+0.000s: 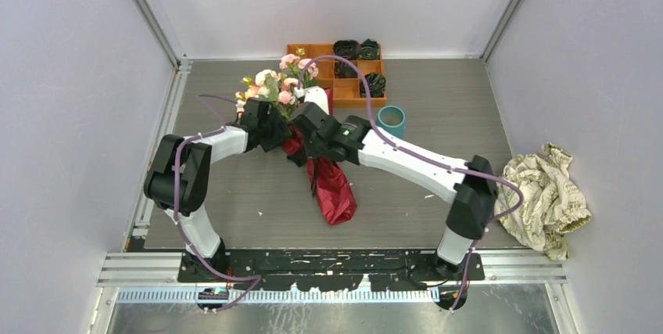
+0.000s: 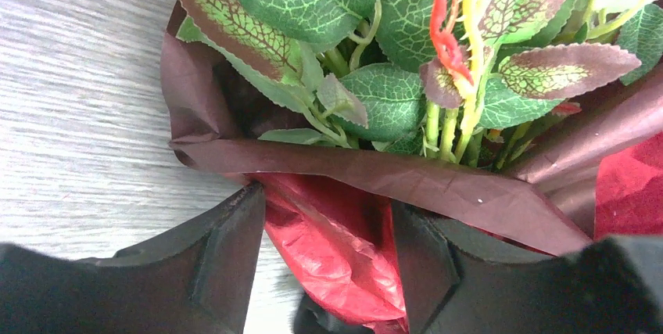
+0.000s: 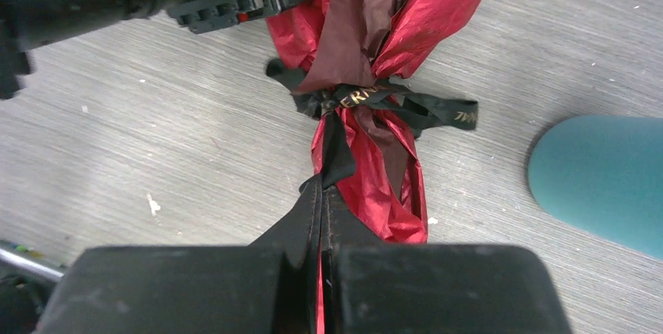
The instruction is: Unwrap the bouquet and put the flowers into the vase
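The bouquet [image 1: 283, 87] of pink and peach roses lies in the middle of the table, its dark red wrapping [image 1: 335, 197] pointing toward me. A black ribbon [image 3: 367, 99] is knotted round the wrapping's neck. My left gripper [image 2: 327, 202] is part open around the red paper just below the green leaves [image 2: 375, 91], a finger on each side. My right gripper [image 3: 322, 193] is shut on a tail of the black ribbon below the knot. The teal vase [image 1: 391, 120] stands upright just right of both grippers; its side also shows in the right wrist view [image 3: 602, 177].
An orange compartment tray [image 1: 324, 51] with dark rosettes sits at the back behind the flowers. A crumpled beige patterned cloth [image 1: 547, 193] lies at the table's right edge. Small white scraps dot the grey wood-grain tabletop [image 1: 234, 209]. Pale walls enclose the table on three sides.
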`<action>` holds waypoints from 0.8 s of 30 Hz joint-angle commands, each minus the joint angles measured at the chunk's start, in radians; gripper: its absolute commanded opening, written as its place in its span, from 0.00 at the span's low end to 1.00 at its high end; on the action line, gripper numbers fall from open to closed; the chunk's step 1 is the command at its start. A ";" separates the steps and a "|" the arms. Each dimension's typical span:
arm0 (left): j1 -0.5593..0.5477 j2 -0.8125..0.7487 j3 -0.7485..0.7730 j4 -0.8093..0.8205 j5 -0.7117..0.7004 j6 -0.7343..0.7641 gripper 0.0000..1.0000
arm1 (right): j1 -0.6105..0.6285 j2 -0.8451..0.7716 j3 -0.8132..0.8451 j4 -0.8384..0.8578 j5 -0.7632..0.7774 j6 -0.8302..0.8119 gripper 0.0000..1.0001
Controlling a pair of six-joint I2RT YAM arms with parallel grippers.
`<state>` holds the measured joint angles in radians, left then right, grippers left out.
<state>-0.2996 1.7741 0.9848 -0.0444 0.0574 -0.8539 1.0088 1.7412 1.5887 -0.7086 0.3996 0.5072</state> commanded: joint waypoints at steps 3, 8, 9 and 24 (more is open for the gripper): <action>0.007 0.057 0.027 0.033 -0.003 -0.003 0.61 | 0.021 -0.200 -0.026 -0.016 0.063 0.013 0.01; 0.006 0.086 0.036 0.035 0.002 -0.005 0.61 | 0.043 -0.356 -0.021 -0.047 0.115 0.001 0.01; 0.006 0.090 0.036 0.035 0.002 -0.006 0.61 | 0.049 -0.386 -0.016 -0.057 0.127 -0.001 0.01; 0.007 0.125 0.070 0.014 0.000 -0.003 0.60 | 0.101 -0.674 0.004 -0.165 0.236 0.000 0.01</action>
<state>-0.2989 1.8446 1.0458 0.0036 0.0914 -0.8612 1.0981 1.1130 1.5673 -0.8749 0.5953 0.5030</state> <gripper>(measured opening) 0.602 0.029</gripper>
